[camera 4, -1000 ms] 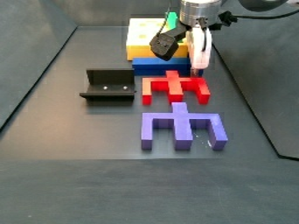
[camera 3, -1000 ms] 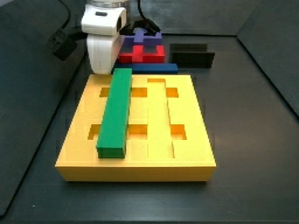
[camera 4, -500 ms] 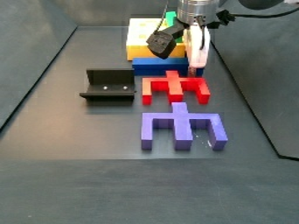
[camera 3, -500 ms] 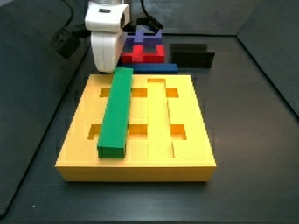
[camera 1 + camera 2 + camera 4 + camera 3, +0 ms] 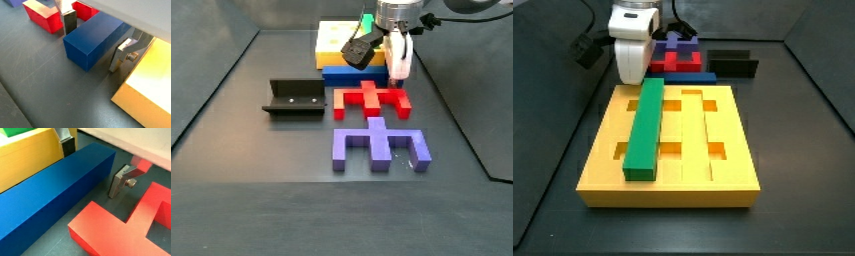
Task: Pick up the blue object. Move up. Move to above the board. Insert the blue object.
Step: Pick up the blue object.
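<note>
Fingers [image 5: 122, 54] of the gripper [image 5: 93, 35] stand apart on either side of the blue object [image 5: 95, 39], which lies on the floor just beside the yellow board [image 5: 673, 150] and between it and the red piece [image 5: 372, 99]. A green bar [image 5: 645, 128] sits in one board groove, a purple notched block [image 5: 378, 146] lies beyond the red piece, and the fixture [image 5: 293, 98] stands close beside the red piece. No writing is readable.
</note>
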You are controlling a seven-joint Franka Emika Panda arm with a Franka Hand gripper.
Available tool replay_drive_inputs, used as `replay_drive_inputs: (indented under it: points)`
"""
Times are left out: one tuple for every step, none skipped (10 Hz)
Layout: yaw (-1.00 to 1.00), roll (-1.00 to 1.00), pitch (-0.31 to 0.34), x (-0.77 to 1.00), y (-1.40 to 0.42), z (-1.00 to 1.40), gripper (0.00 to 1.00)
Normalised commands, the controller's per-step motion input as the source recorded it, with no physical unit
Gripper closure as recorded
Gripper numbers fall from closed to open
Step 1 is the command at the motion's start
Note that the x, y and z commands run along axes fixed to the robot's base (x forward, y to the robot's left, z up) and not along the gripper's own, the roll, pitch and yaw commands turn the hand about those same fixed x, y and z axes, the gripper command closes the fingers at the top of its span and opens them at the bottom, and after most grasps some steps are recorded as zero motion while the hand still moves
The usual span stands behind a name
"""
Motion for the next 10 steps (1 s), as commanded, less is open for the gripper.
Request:
replay_drive_inputs:
  points:
    - [0.0,0.0,0.0,0.0,0.0,0.0,1.0]
    - [0.0,0.0,0.0,0.0,0.0,0.0,1.0]
    - [0.0,0.0,0.0,0.0,0.0,0.0,1.0]
    - [0.0,0.0,0.0,0.0,0.0,0.0,1.0]
    - [0.0,0.0,0.0,0.0,0.0,0.0,1.0]
    - [0.0,0.0,0.0,0.0,0.0,0.0,1.0]
    - [0.0,0.0,0.0,0.0,0.0,0.0,1.0]
    - [0.0,0.0,0.0,0.0,0.0,0.0,1.0]
    - [0.0,0.0,0.0,0.0,0.0,0.0,1.0]
    - [0.0,0.0,0.0,0.0,0.0,0.0,1.0]
